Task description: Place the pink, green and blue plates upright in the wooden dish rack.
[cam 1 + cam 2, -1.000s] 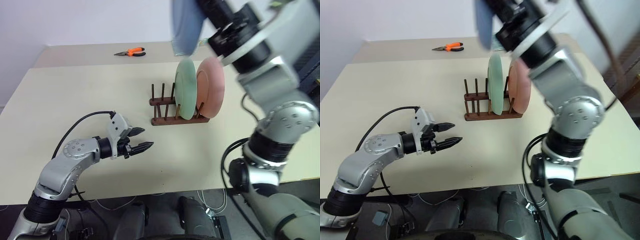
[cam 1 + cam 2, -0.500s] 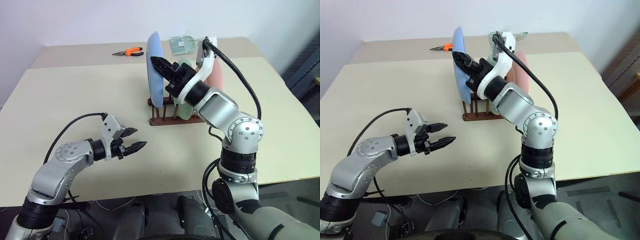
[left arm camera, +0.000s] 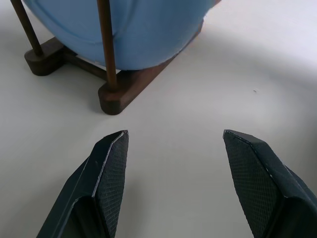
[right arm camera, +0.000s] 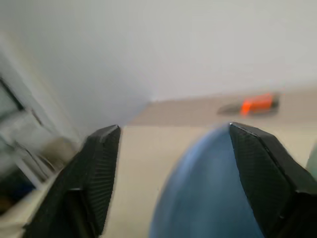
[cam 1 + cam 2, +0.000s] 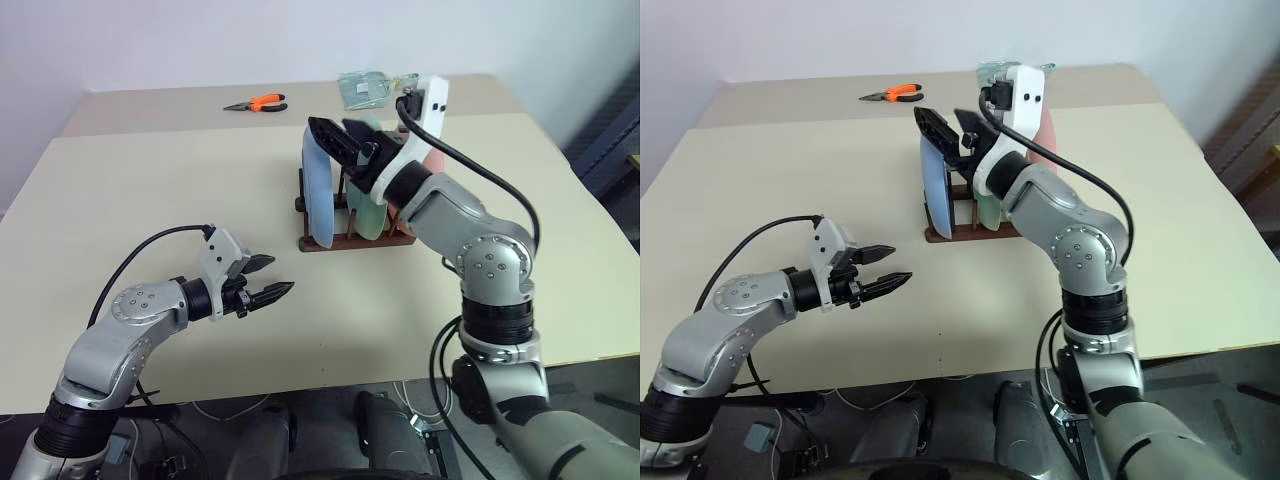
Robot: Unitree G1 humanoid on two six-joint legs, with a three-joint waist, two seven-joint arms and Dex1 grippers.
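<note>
Right gripper (image 5: pixel 340 138) above the top rim of the blue plate (image 5: pixel 319 205), jaws spread wide with the rim between the fingers but no grip on it; reads as a release just above the slot.

Blue plate stands on edge in the wooden dish rack (image 5: pixel 352 238), at the left end of the row, leaning slightly; pegs either side keep it upright; the left wrist view shows a peg crossing in front of its lower curve, base bar beneath.

Green plate (image 5: pixel 367 215) next to the right, upright in its own slot, partly behind the right arm; pink plate (image 5: pixel 1043 138) furthest right, mostly hidden by that arm. All three appear racked; task looks near done, pending a clean withdrawal of the right hand without knocking the blue rim.

Left gripper (image 5: pixel 262 287) hovers low over the table (image 5: pixel 150 190), near and left of the rack, fingers apart and empty, pointing toward the rack's end.

Table pale cream, matte; orange-handled pliers (image 5: pixel 260 103) on the far side; a clear packet (image 5: pixel 367 88) beyond the rack; plain white wall behind.
</note>
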